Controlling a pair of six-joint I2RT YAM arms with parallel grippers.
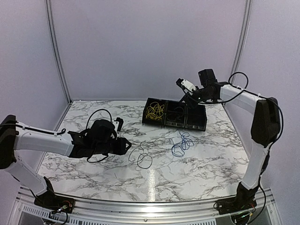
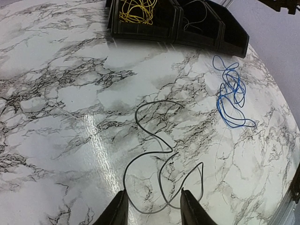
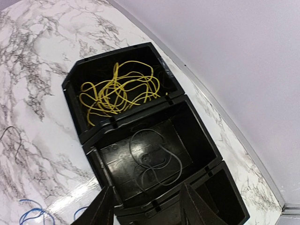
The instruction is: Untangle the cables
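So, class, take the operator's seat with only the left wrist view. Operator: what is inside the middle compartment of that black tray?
Observer: A thin dark cable lies looped on the floor of the middle compartment of the tray.
Operator: And where is the other arm?
Observer: The right gripper hangs over that same compartment, jaws apart, with nothing between them.

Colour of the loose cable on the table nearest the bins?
Blue cable; clearest in the left wrist view.
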